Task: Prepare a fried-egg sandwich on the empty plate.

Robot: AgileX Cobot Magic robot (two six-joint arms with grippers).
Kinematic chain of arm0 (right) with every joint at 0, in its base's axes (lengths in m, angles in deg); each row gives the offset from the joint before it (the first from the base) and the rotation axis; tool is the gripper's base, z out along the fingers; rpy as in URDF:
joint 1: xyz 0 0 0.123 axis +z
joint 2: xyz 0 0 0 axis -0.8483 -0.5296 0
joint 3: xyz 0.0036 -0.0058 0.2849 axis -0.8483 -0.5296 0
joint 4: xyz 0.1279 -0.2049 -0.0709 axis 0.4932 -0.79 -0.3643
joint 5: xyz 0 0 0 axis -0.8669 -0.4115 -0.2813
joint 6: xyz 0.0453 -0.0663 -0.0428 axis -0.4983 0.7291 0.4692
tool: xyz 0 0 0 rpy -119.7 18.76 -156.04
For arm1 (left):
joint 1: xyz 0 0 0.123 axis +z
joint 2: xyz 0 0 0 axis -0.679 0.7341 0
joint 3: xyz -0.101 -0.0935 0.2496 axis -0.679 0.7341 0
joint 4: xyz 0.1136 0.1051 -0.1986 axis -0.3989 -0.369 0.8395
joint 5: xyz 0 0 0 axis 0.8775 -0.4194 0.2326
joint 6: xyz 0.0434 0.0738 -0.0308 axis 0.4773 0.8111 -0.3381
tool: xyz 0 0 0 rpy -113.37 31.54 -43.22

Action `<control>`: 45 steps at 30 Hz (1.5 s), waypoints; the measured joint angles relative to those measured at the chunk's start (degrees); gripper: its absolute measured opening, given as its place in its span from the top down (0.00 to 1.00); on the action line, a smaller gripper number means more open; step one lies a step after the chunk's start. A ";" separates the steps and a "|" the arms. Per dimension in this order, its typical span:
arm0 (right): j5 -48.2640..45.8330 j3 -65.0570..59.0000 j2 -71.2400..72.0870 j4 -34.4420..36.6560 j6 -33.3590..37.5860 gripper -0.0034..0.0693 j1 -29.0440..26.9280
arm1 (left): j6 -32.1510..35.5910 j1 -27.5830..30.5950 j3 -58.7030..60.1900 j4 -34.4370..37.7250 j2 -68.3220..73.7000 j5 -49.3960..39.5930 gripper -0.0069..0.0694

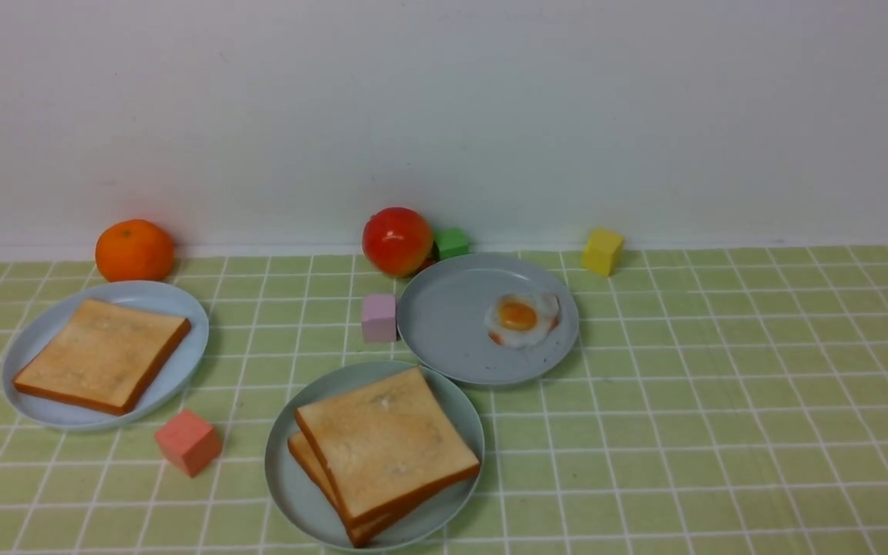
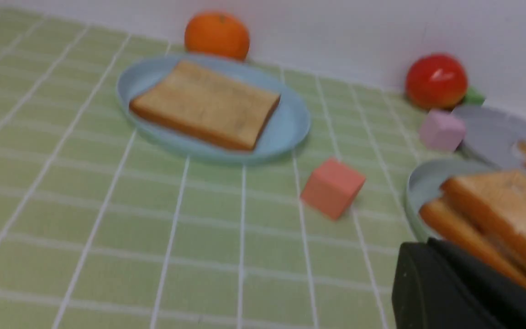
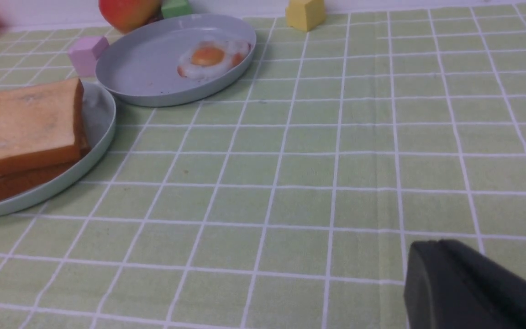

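Nearest you, two stacked toast slices [image 1: 386,447] sit on the front plate [image 1: 290,493]. Behind it to the right, the fried egg [image 1: 523,317] lies on a second plate [image 1: 444,324]. Far left, a third plate [image 1: 182,362] bears one toast slice [image 1: 102,354].

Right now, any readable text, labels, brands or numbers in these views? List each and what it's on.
None: no words, labels, brands, numbers or signs can be read in any of the three views.
The plates, toast, fried egg, orange, apple and colored blocks are all plain.
The checked tablecloth carries only white grid lines.
The left wrist view is blurred, but no markings show there.
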 joint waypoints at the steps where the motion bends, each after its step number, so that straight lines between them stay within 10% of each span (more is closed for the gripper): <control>1: 0.00 0.00 0.00 0.00 0.00 0.94 0.00 | -0.83 0.00 0.28 -0.15 0.00 -1.55 0.93; 45: 0.00 0.00 0.00 0.00 0.11 0.91 0.00 | -2.31 0.00 0.26 -0.55 0.00 -1.97 0.92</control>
